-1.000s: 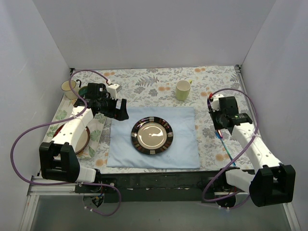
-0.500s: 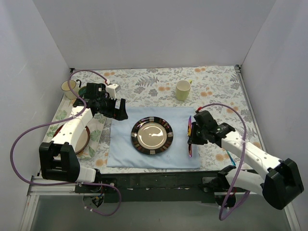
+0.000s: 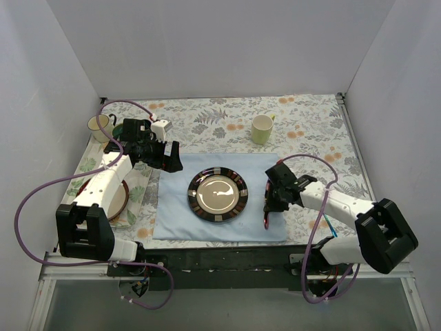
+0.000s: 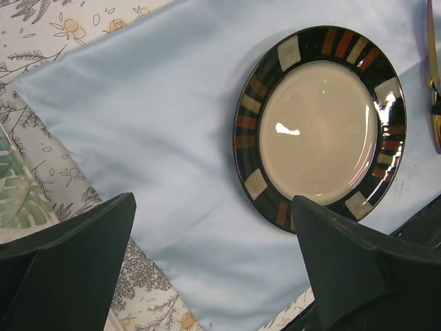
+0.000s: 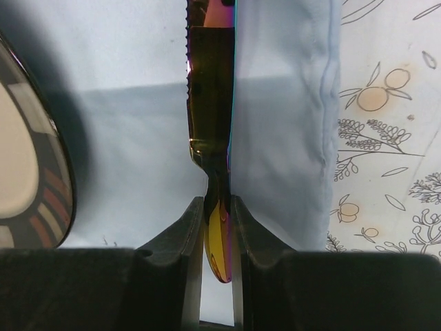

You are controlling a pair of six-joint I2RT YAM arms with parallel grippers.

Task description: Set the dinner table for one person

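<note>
The dinner table [image 3: 303, 117] carries a light-blue mat [image 3: 172, 207] with a dark-rimmed plate [image 3: 218, 194] in its middle. My right gripper [image 3: 271, 203] is shut on the handle of an iridescent knife [image 5: 210, 103]. It holds the knife low over the mat's right strip, between the plate [image 5: 27, 179] and the mat's edge [image 5: 331, 138], with the blade pointing away from the wrist. The knife also shows in the top view [image 3: 266, 219]. My left gripper [image 3: 172, 157] is open and empty above the mat's left side [image 4: 158, 138], and the plate [image 4: 320, 131] lies beyond its fingers [image 4: 69, 262].
A yellow-green mug [image 3: 261, 129] stands behind the mat. A cream mug [image 3: 98, 127] stands at the back left. A leaf-patterned tray with a brown dish [image 3: 117, 196] lies at the left under my left arm. A thin teal utensil [image 3: 329, 226] lies at the right.
My right arm has swung left from the table's right side, carrying the knife to the mat's right strip beside the plate. The left arm has not moved.
</note>
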